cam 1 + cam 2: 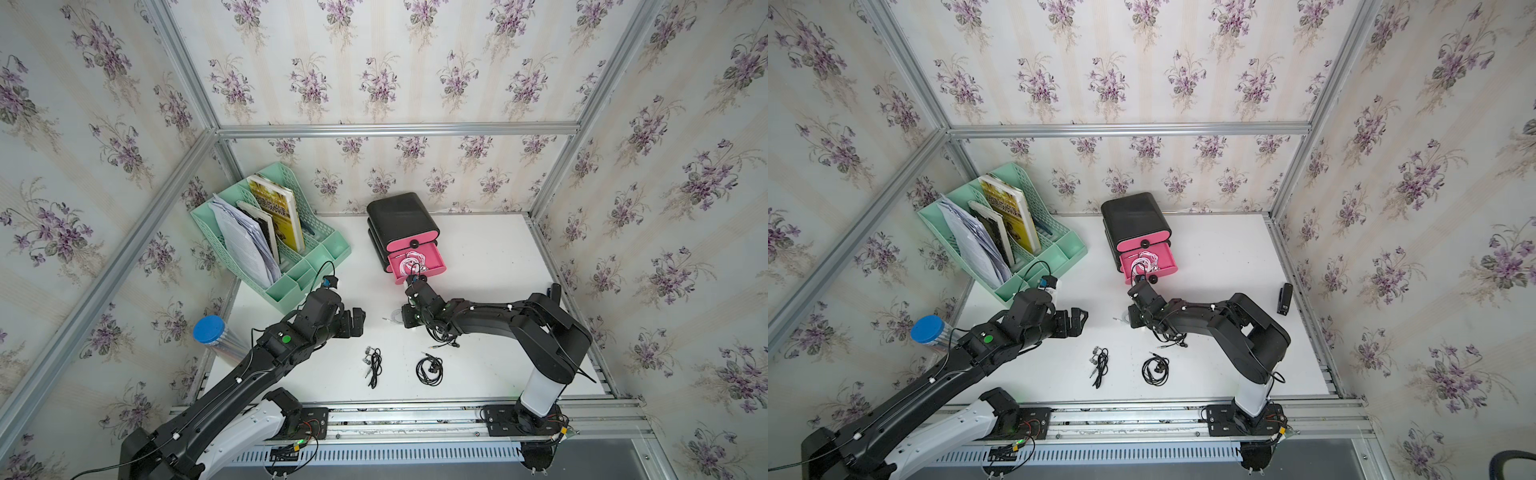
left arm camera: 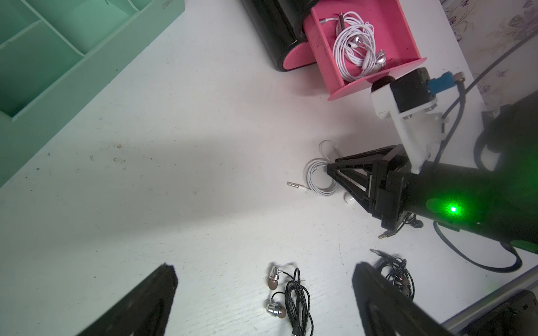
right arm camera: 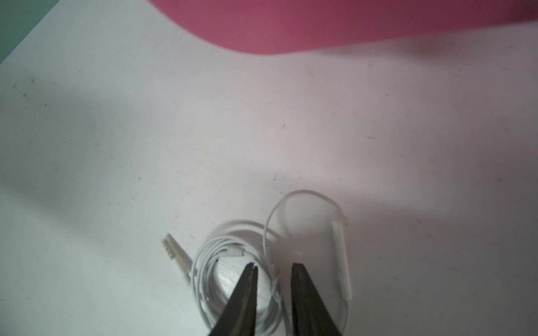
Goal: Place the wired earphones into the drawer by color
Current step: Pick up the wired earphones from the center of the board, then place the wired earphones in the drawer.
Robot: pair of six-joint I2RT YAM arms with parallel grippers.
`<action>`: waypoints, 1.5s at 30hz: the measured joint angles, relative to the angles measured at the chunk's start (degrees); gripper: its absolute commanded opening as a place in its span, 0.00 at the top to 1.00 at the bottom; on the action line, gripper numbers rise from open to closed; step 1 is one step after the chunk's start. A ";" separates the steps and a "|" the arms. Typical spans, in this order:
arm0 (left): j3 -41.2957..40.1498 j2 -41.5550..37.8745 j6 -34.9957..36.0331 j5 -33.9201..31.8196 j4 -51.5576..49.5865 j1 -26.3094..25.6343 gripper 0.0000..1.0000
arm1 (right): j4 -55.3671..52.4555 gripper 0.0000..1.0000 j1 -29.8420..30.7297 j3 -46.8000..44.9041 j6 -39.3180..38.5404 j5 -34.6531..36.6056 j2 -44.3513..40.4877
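A white coil of wired earphones lies on the table in front of the pink drawer. The drawer stands pulled out and holds more white earphones. My right gripper points down at the coil. One finger is inside the loop and one outside, with a narrow gap around the strands. Black earphones with silver buds and a black coil lie nearer the front. My left gripper hovers wide open and empty.
Another black earphone cable lies under the right arm. The black cabinet has its upper pink drawer shut. A green file organizer with books stands back left. A blue-lidded tube is at the left edge and a black stapler at the right.
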 measured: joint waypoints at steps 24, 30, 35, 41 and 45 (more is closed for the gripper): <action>-0.24 -0.24 -0.02 0.00 -0.33 0.04 0.01 | -0.85 0.97 0.00 -0.33 -0.20 -0.07 -2.91; -0.28 -0.72 -0.04 -0.02 -0.33 0.04 0.01 | -2.12 0.97 0.00 -0.81 -0.92 -0.44 -7.74; -0.28 -0.83 -0.07 -0.11 -0.33 0.04 0.01 | -3.72 0.97 0.00 -1.36 -1.11 -1.18 -12.41; -0.28 -0.66 -0.07 -0.13 -0.33 0.04 0.01 | -5.88 0.98 0.00 -1.33 -1.79 -1.60 -17.92; -0.24 -0.59 -0.07 -0.13 -0.31 0.04 0.01 | -7.67 0.98 0.00 0.20 -2.67 -1.18 -21.22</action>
